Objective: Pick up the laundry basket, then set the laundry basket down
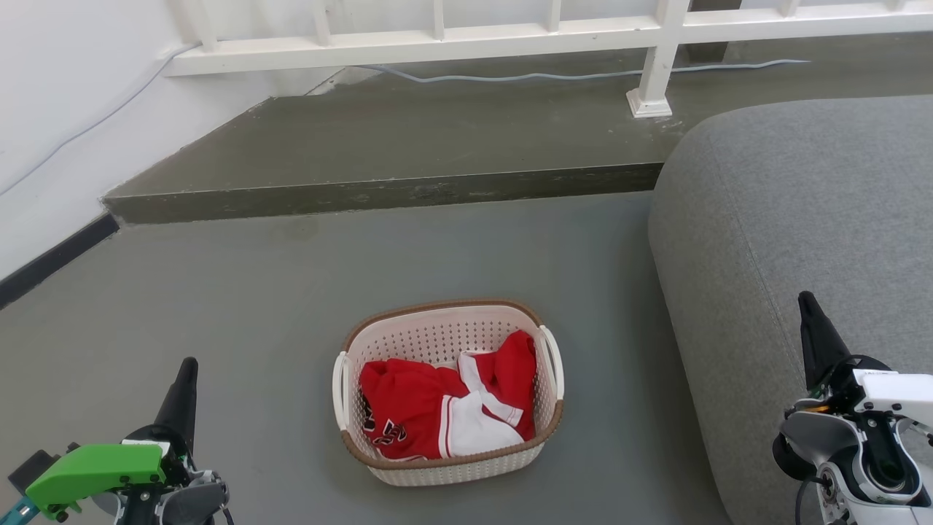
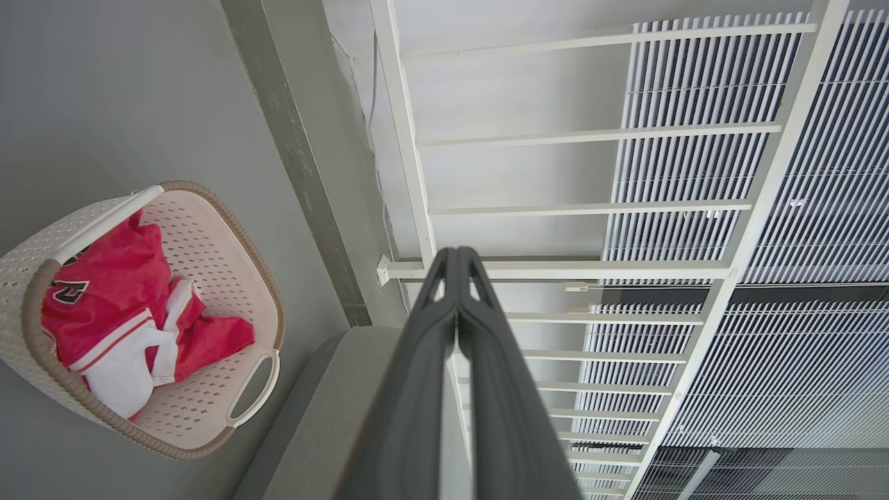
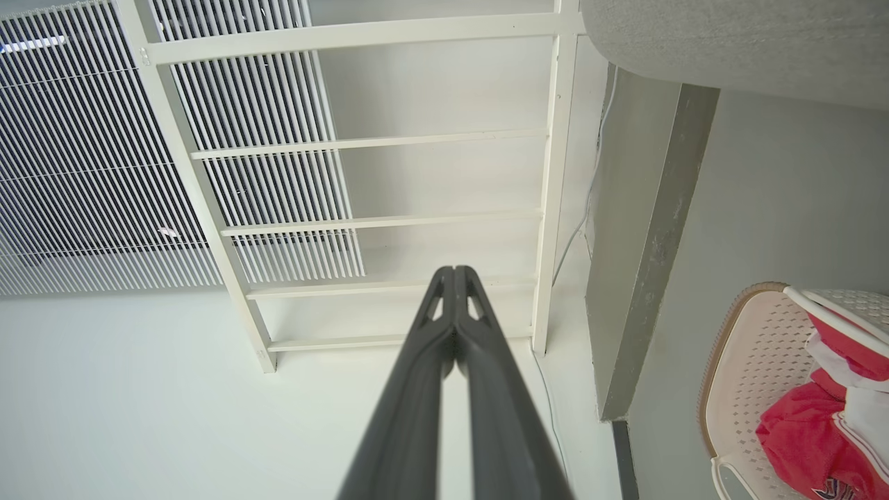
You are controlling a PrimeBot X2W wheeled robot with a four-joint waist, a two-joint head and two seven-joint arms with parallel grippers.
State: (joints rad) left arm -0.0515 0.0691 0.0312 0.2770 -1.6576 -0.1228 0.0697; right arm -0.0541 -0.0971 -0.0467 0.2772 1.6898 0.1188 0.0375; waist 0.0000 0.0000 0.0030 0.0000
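Laundry basket [image 1: 437, 337] sits on the grey floor [image 1: 219, 292], centre of the head view, near the left flank of a grey upholstered sofa [image 1: 802, 219] but apart from it. Cream perforated walls, brown woven-look rim, white handles [image 1: 557, 362] on the two short sides. Inside: a crumpled red and white jersey [image 1: 430, 408], dark lettering partly visible, covering most of the bottom

Left end effector [image 1: 187, 372] low at the lower left of the head view, well left of the basket, pointing up the view. Green housing [image 1: 95, 470] sits behind it. In the left wrist view its two dark fingers [image 2: 417, 361] lie pressed together, tips meeting, nothing between them; the basket is off to that view's left

Right end effector [image 1: 811, 321] at the lower right, over the sofa's near edge, well right of the basket, also pointing up the view, with a white wrist housing [image 1: 893, 390] behind. In the right wrist view its fingers [image 3: 417, 389] meet tip to tip, empty; the basket shows at that view's lower right corner

Beyond the basket: raised concrete step [image 1: 379, 193], white railing [image 1: 437, 44] on it, pale cable [image 1: 510, 75] along the railing's base
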